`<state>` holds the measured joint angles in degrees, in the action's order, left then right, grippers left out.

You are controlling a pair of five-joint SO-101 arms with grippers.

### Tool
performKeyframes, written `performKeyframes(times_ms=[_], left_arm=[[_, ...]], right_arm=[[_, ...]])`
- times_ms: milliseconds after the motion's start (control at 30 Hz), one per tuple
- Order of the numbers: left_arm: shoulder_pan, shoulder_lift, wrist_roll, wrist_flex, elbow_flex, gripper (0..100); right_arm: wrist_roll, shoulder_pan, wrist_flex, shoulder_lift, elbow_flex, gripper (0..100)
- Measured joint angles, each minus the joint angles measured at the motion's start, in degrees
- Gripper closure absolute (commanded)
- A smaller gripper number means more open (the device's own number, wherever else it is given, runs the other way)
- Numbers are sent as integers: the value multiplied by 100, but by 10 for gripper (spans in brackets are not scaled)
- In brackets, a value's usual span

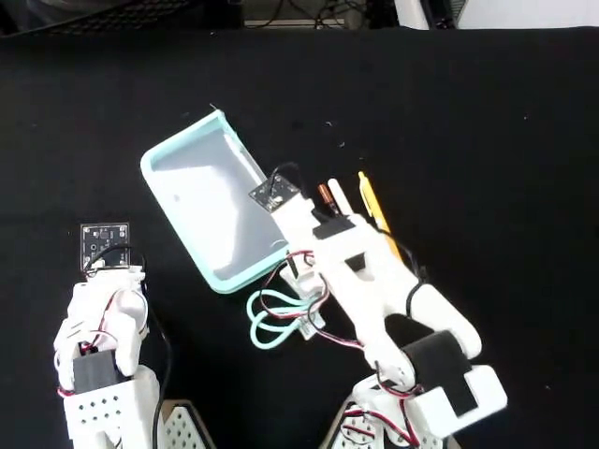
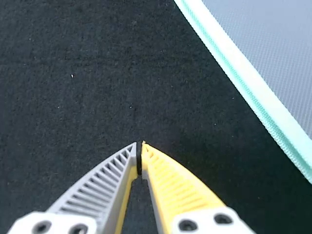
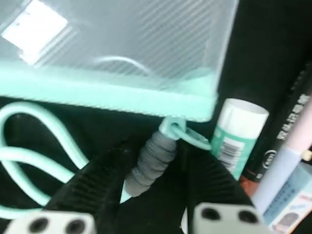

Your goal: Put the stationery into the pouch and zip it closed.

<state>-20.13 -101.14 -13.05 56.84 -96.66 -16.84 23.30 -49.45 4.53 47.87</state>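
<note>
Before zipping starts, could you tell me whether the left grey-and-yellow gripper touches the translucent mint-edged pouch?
Apart. The left wrist view shows bare black table cover between the left gripper and the mint edge of the pouch.

Table: pouch lay slantwise on it, left of centre, ahead of both arm bases. Cord loop lay on the table at the pouch's near right corner. Zip pull stuck out from that corner, between the fingers of the right gripper. Glue stick and pens lay side by side just right of the pouch. Left gripper sat over the table left of the pouch, apart from it
</note>
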Motion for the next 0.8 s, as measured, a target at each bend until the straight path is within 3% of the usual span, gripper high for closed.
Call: performKeyframes(times_ms=[300, 500, 800], left_arm=[[0, 0, 0, 0, 0, 963], [0, 0, 0, 0, 0, 963], [0, 0, 0, 0, 0, 963]], right_arm=[[-281, 0, -158, 1284, 782, 979], [-545, 9, -958, 2664, 1442, 823], [-580, 9, -1301, 2910, 1495, 799]])
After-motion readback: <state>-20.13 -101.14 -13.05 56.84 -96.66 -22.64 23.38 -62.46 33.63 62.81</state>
